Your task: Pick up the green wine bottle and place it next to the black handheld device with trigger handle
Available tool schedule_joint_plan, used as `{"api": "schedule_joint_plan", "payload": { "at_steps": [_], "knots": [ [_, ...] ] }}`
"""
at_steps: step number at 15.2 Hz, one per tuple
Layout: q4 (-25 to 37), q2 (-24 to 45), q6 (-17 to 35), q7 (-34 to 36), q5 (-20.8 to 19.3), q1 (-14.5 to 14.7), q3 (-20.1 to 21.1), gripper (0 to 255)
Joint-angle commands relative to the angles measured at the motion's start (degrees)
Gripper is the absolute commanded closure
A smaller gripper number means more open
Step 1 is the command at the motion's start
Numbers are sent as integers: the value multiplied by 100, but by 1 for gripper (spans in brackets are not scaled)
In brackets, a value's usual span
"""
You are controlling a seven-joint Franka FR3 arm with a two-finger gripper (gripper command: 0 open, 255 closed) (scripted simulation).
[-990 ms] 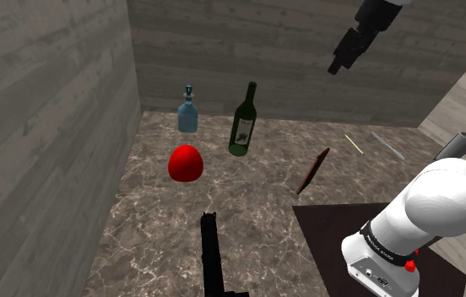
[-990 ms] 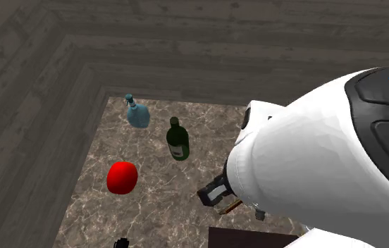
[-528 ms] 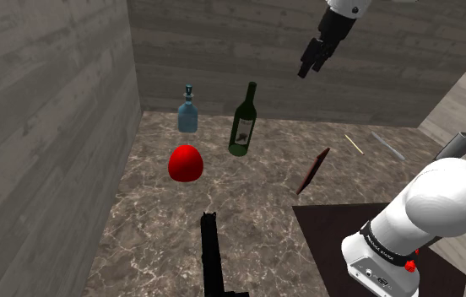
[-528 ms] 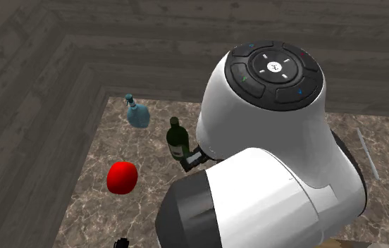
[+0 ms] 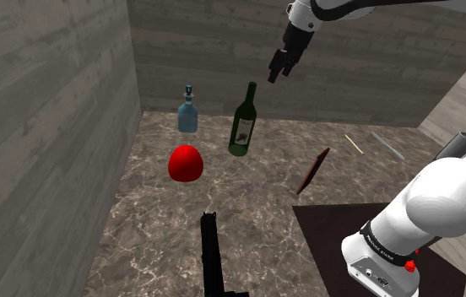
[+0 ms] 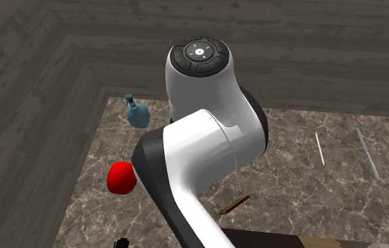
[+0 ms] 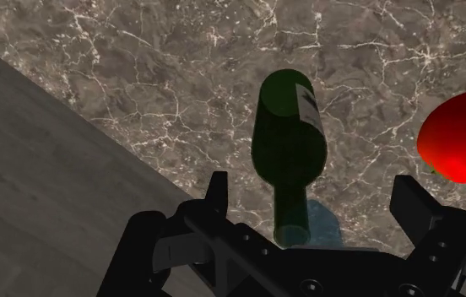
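The wrist view shows us the gripper [image 7: 312, 196]; its black fingers stand wide apart, holding nothing, high over the green wine bottle [image 7: 289, 143]. In the shoulder view the bottle stands near the marble worktop's [image 5: 257, 194] far edge, the black device [image 5: 213, 257] at its near edge. In the second exterior view the bent white arm [image 6: 200, 141] hides the bottle.
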Motion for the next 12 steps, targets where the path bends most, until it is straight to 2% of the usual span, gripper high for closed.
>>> {"api": "schedule_joint_plan", "payload": {
  "at_steps": [1, 5, 12],
  "knots": [
    [272, 464, 197, -17, -22, 24, 36, 0],
    [847, 1316, 477, -80, -81, 56, 83, 0],
    [625, 1527, 910, -68, -104, 54, 80, 0]
  ]
}}
